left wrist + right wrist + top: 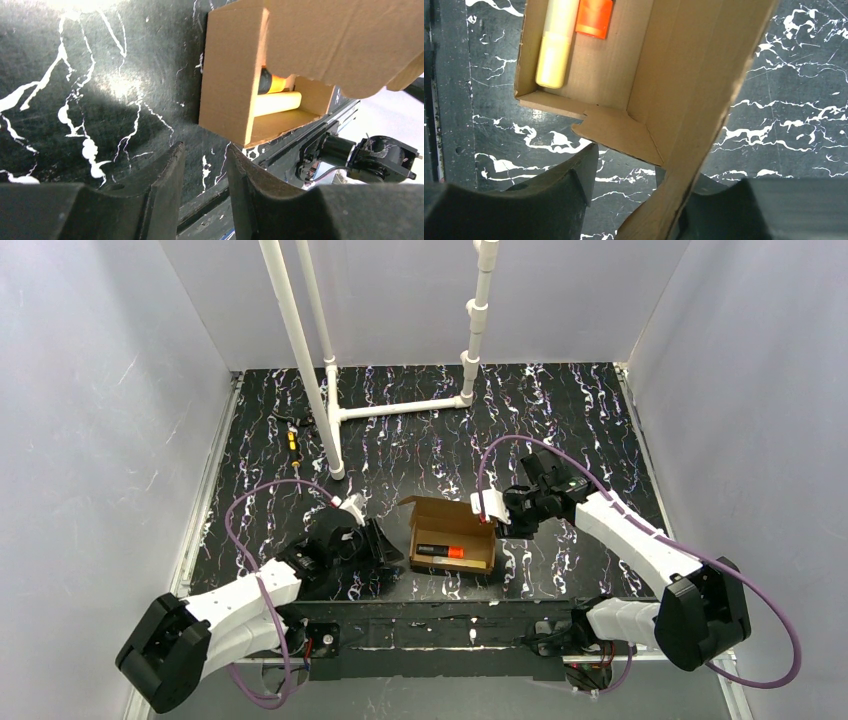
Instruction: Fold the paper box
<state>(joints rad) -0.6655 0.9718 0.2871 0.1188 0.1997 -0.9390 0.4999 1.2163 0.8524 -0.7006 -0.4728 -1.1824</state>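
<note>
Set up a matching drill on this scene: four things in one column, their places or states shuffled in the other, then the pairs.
1. paper box
2. left gripper
3. right gripper
4. pale yellow stick

A. lies inside the box
B. brown, open-topped
C. fingers apart, empty, left of the box
D. at the box's raised flap

Pairs: 1-B, 2-C, 3-D, 4-A

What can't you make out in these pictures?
1. Left wrist view: the lid flap of the paper box hides most of its contents.
2. Right wrist view: the orange item is cut off by the top edge; the flap covers one finger of the right tool.
3. Top view: bits left of the white pipe frame are too small to name.
</note>
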